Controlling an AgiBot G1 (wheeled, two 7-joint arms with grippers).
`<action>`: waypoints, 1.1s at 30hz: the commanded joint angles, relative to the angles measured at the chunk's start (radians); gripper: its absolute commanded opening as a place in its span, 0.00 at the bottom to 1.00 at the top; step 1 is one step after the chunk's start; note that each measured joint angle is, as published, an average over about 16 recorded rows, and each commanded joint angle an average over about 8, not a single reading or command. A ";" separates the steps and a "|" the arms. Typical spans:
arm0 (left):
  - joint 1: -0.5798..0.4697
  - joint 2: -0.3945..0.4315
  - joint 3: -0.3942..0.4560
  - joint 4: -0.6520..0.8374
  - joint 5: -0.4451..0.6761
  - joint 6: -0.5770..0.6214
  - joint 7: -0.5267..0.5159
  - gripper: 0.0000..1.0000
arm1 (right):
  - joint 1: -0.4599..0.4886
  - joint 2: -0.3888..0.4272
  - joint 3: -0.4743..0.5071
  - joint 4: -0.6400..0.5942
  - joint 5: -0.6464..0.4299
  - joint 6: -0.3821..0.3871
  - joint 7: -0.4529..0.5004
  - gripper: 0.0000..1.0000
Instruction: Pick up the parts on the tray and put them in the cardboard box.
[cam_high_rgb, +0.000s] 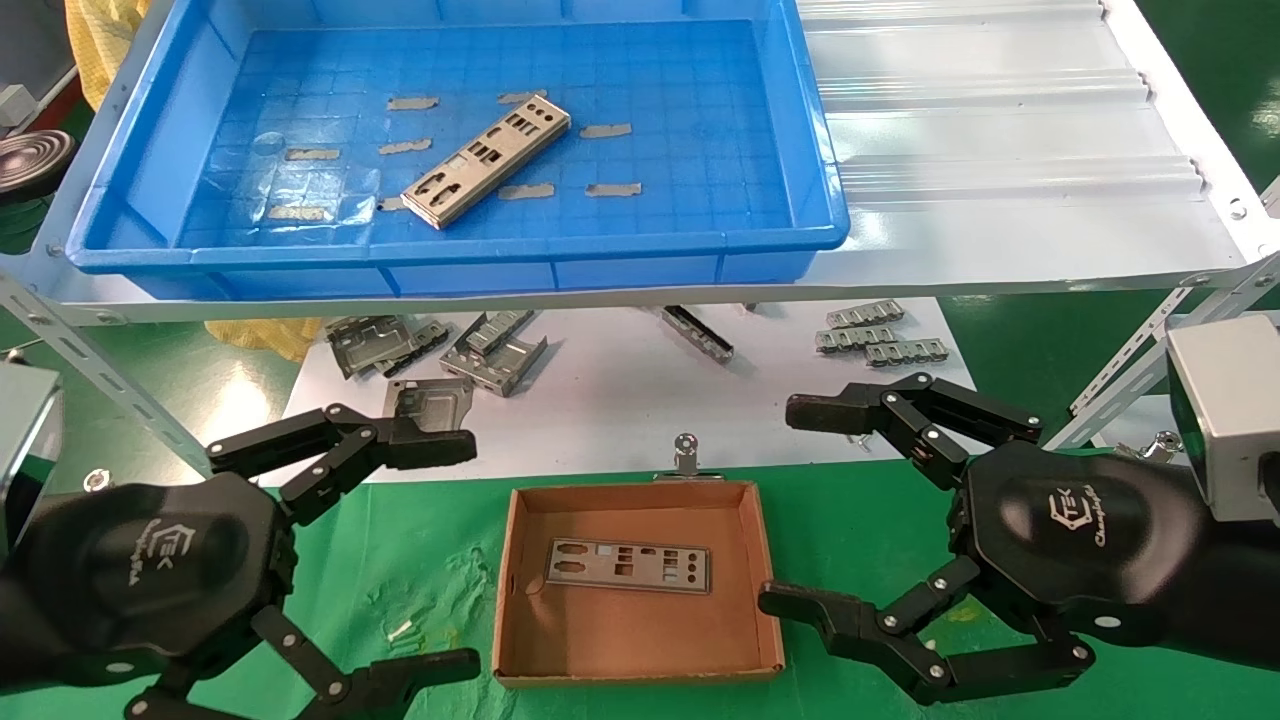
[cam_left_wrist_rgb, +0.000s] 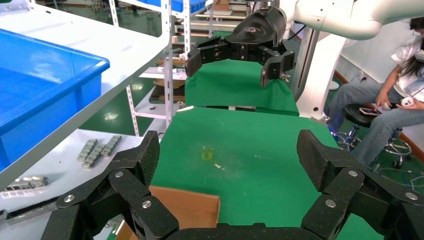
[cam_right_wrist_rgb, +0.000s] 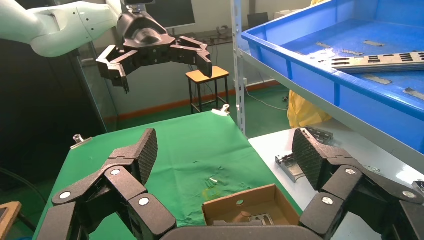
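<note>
One silver-grey punched plate (cam_high_rgb: 487, 159) lies slantwise on the floor of the blue tray (cam_high_rgb: 130, 170), which stands on the upper shelf. It also shows in the right wrist view (cam_right_wrist_rgb: 378, 61). A second plate (cam_high_rgb: 627, 566) lies flat inside the brown cardboard box (cam_high_rgb: 512, 590) on the green cloth. My left gripper (cam_high_rgb: 440, 555) is open and empty, left of the box. My right gripper (cam_high_rgb: 790, 508) is open and empty, right of the box. Both hover low, well below the tray.
Bent grey metal brackets (cam_high_rgb: 495, 350) and small ribbed pieces (cam_high_rgb: 870, 338) lie on the white board under the shelf. Several grey tape strips (cam_high_rgb: 405, 147) are stuck to the tray floor. A metal clip (cam_high_rgb: 685, 455) holds the cloth behind the box. Slanted shelf supports (cam_high_rgb: 1130, 365) stand at the right.
</note>
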 joint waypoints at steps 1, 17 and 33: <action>0.000 0.000 0.000 0.000 0.000 0.000 0.000 1.00 | 0.000 0.000 0.000 0.000 0.000 0.000 0.000 1.00; 0.000 0.000 0.000 0.000 0.000 0.000 0.000 1.00 | 0.000 0.000 0.000 0.000 0.000 0.000 0.000 1.00; 0.000 0.000 0.000 0.000 0.000 0.000 0.000 1.00 | 0.000 0.000 0.000 0.000 0.000 0.000 0.000 1.00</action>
